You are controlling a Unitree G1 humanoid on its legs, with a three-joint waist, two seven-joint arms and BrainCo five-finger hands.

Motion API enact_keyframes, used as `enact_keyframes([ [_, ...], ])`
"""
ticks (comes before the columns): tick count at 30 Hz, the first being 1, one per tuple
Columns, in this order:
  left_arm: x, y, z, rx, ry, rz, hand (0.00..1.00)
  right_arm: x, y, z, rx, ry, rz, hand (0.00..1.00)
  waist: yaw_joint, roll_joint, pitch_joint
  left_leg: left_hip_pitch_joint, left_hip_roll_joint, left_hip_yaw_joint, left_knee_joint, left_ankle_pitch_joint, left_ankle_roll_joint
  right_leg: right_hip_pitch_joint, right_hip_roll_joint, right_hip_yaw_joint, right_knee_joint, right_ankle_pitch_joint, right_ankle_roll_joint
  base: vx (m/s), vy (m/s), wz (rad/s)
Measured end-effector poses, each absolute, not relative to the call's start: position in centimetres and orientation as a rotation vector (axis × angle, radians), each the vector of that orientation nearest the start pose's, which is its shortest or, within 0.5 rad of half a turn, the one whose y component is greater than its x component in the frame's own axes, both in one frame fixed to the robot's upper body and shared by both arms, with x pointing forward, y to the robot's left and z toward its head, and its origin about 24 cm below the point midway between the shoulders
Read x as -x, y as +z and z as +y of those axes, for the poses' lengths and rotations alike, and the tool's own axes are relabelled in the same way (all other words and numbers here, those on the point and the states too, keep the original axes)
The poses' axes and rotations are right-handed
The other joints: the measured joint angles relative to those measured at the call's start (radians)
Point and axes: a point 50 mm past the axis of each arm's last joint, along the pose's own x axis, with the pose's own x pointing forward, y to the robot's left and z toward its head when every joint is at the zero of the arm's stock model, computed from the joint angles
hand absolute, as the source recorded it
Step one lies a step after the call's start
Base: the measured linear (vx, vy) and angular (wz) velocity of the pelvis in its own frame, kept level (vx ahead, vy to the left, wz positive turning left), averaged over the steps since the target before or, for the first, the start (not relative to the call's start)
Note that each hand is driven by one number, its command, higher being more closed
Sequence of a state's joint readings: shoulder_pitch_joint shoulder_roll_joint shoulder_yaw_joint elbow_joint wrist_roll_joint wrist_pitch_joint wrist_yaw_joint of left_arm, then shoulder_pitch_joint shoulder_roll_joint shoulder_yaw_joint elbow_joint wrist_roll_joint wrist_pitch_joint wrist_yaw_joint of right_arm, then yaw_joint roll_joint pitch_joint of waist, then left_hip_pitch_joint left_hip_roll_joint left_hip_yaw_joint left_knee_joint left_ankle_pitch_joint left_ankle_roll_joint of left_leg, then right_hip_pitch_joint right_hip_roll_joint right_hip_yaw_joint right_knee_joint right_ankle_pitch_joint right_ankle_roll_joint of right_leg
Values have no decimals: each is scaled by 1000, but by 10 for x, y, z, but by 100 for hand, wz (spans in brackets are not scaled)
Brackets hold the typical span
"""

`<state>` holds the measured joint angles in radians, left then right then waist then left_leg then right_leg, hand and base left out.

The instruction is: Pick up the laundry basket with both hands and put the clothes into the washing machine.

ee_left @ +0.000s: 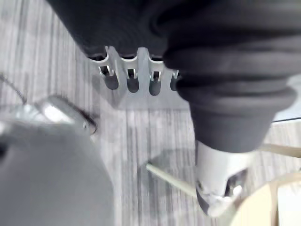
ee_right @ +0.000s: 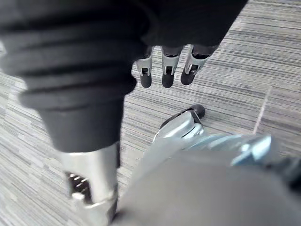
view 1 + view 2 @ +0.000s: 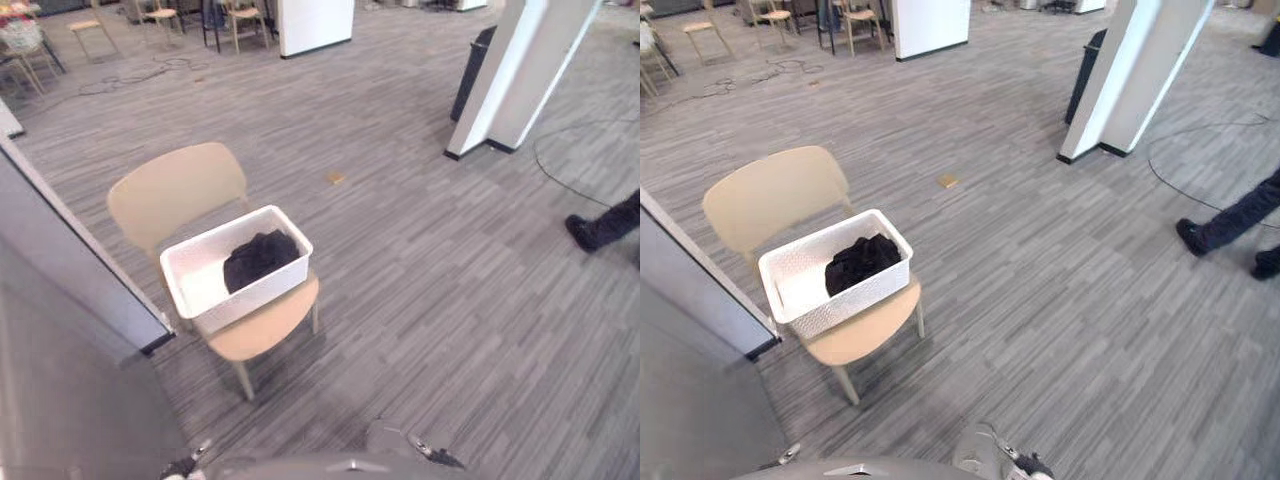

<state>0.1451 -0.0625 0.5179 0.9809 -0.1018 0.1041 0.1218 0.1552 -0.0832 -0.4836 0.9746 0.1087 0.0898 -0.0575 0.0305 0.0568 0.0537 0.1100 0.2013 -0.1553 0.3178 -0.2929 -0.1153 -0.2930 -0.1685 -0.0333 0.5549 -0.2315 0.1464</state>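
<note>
A white laundry basket (image 3: pixel 260 293) sits on the seat of a beige chair (image 3: pixel 175 190), left of centre on the striped grey floor. A heap of dark clothes (image 3: pixel 260 258) lies in the basket's right half. My left hand (image 1: pixel 132 80) hangs beside my body with its fingers straight and relaxed, holding nothing; past it I see a leg of the chair (image 1: pixel 169 176). My right hand (image 2: pixel 163 70) hangs the same way over bare floor, open and holding nothing. Both hands are well short of the basket.
A tall grey panel (image 3: pixel 60 380) stands close on my left, next to the chair. A white pillar (image 3: pixel 520 80) rises at the back right. A person's leg and shoe (image 3: pixel 600 225) show at the right edge. Chairs (image 3: pixel 240 20) stand far back. A small tan scrap (image 3: pixel 335 178) lies on the floor.
</note>
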Motion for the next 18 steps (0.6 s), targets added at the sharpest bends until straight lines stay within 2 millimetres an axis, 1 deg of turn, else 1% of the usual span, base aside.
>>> enact_keyframes([
  [1,-54,-168,193,367,660,1202,0,-51,-158,-248,-237,-649,1158,0,-5,6,-2,-38,7,-12,70,32,14,17,2,-28,1,-7,-12,408,-627,102],
  [2,-59,-168,191,399,674,1183,0,-45,-159,-248,-245,-664,1176,0,-5,17,4,-132,21,-12,251,113,31,71,9,-82,-10,-24,-42,354,-559,100],
  [3,-60,-167,190,419,686,1166,0,-42,-159,-250,-236,-678,1186,0,10,23,8,-230,35,-2,444,150,32,130,21,-130,-41,-34,-64,333,-498,88],
  [4,-62,-167,191,415,683,1162,0,-42,-159,-250,-233,-676,1188,0,19,21,9,-270,38,19,529,150,30,159,25,-156,-58,-33,-72,252,-388,59],
  [5,-65,-166,194,399,676,1148,0,-46,-159,-250,-234,-670,1182,0,27,12,15,-328,39,76,644,148,33,216,32,-191,-102,-30,-85,213,-311,56],
  [6,-68,-164,199,375,666,1138,0,-51,-158,-250,-235,-665,1170,0,28,-1,22,-373,40,159,676,150,40,273,32,-231,-151,-27,-90,202,-290,65],
  [7,-69,-164,201,364,661,1133,0,-56,-158,-250,-236,-662,1159,0,28,-7,23,-392,43,207,669,152,45,298,31,-254,-175,-27,-90,184,-240,86],
  [8,-73,-163,203,356,654,1124,0,-60,-156,-251,-238,-663,1144,0,27,-13,25,-417,49,301,608,149,54,334,32,-307,-213,-27,-90,149,-158,84],
  [9,-74,-162,203,355,652,1121,0,-61,-156,-251,-240,-665,1137,0,26,-15,25,-420,47,351,553,146,54,350,32,-335,-230,-26,-90,180,-156,126],
  [10,-79,-162,202,354,642,1116,0,-64,-154,-252,-245,-669,1124,0,21,-17,26,-409,31,448,401,141,45,376,32,-392,-259,-26,-85,245,-101,137],
  [11,-81,-162,200,349,629,1119,0,-67,-153,-254,-275,-695,1102,0,21,-19,30,-383,-6,526,210,154,47,397,31,-432,-274,-28,-79,211,-69,127],
  [12,-80,-163,199,346,625,1125,0,-70,-152,-255,-300,-714,1085,0,23,-17,31,-360,-28,552,109,185,61,400,32,-447,-273,-30,-75,230,-18,80],
  [13,-73,-165,201,334,628,1151,0,-78,-151,-258,-336,-742,1056,0,31,-19,40,-313,-65,550,-25,279,166,400,36,-443,-256,-39,-62,174,18,29],
  [14,-66,-167,205,318,633,1189,0,-96,-149,-251,-367,-720,1017,0,29,-37,54,-279,-97,550,-67,284,162,410,15,-424,-248,-32,-60,206,28,15],
  [16,-60,-168,211,309,651,1212,0,-110,-147,-241,-383,-686,988,0,27,-65,70,-252,-124,553,-93,276,163,419,-5,-401,-228,-33,-61,172,96,15],
  [17,-58,-168,214,300,656,1223,0,-118,-146,-231,-374,-655,967,0,27,-83,72,-220,-158,550,-127,263,174,405,-36,-358,-157,-31,-62,152,129,31],
  [18,-57,-168,215,284,648,1230,0,-120,-146,-225,-380,-641,968,0,22,-88,68,-200,-181,539,-152,262,174,388,-56,-341,-89,-27,-63,138,129,42],
])
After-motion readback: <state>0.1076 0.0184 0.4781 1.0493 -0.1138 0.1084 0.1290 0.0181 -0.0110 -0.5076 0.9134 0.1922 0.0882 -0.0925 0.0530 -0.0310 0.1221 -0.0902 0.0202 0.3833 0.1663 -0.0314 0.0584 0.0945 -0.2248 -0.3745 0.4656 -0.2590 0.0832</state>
